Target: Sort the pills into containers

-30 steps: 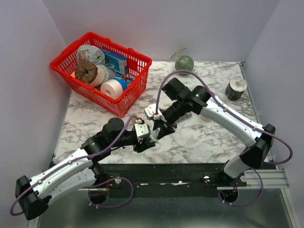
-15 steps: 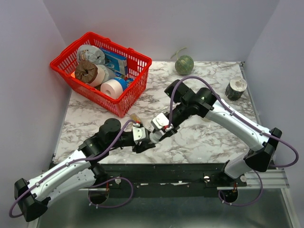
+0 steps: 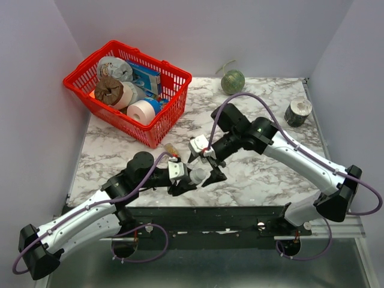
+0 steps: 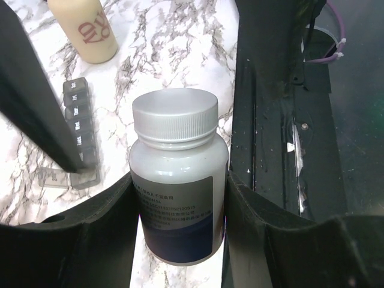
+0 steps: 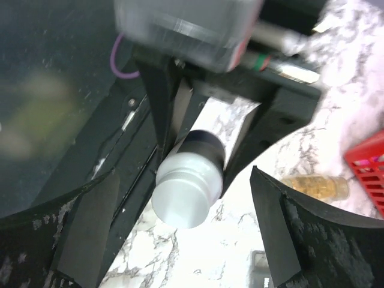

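The pills [image 3: 171, 147] sit in a small clear vial lying on its side on the bench [image 3: 258, 174], just off the near corner of the red basket [image 3: 180, 81]. Seen from above, the vial's long axis slants from back-left to front-right; which end is the mouth cannot be made out.

The containers [image 4: 78, 120], a dark strip of lidded compartments, lie flat on the bench. The strip's long axis runs away from the left wrist camera toward a beige bottle [image 4: 84, 30] standing near its far end. A clear flap looks to jut sideways at the strip's near end. From above, the strip is hidden under the arms.

The left tool [image 3: 191, 178] is clamped on a white-capped bottle [image 4: 177, 198], a finger pressed to each side of the body below the cap. The bottle is held over the bench's near edge, its cap pointing at the right tool [image 5: 185, 198]. That tool is spread wide; in the right wrist view the cap faces the camera in the gap between the fingers, touching neither.
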Robot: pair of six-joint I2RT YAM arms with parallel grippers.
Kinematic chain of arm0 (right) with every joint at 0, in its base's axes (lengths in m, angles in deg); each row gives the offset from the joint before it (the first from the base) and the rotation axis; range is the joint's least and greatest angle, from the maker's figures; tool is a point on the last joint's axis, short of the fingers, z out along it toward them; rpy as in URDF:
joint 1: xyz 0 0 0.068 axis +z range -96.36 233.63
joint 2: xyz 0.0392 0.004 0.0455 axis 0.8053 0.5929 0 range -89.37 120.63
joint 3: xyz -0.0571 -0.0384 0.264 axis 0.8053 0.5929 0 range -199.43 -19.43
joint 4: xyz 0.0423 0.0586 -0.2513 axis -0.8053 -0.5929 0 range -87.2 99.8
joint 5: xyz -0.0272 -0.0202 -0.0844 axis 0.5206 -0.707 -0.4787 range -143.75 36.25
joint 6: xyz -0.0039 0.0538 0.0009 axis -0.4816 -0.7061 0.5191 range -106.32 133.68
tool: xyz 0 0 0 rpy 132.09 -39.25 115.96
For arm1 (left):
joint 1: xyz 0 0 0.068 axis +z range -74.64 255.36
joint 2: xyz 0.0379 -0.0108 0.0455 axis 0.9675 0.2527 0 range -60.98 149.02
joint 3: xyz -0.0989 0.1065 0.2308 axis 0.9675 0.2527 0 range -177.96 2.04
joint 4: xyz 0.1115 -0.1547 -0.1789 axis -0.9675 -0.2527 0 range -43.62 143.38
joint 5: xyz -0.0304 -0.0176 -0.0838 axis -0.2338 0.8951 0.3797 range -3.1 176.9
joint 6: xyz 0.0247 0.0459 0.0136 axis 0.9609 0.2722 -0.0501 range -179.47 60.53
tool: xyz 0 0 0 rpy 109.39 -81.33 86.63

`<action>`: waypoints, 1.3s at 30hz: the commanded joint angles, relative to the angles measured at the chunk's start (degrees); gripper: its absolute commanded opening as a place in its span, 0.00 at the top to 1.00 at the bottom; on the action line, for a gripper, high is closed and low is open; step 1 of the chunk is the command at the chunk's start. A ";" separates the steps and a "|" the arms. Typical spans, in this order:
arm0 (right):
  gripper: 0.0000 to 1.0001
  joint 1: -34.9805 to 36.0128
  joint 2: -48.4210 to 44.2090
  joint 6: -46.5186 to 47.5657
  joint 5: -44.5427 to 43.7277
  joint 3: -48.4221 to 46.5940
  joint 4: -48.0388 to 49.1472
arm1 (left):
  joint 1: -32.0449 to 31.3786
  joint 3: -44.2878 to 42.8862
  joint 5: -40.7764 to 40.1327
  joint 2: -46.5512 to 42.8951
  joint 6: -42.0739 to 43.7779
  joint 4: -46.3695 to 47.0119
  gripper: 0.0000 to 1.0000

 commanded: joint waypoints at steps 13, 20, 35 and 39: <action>0.01 -3.98 -6.62 -45.44 -17.91 7.25 16.98 | -0.25 -2.08 -11.20 2.68 -8.51 8.13 1.00; 0.17 -3.98 -3.63 -47.73 -16.15 6.81 17.87 | -0.25 -2.52 -11.81 4.18 -8.34 8.13 1.00; 0.87 -3.28 0.84 -37.56 -2.89 -1.00 6.92 | -0.25 -2.96 -11.03 1.81 -2.54 3.04 1.00; 0.87 -0.64 2.44 -5.23 3.62 -8.31 -5.59 | -0.25 -2.96 -4.71 0.75 3.78 -0.74 1.00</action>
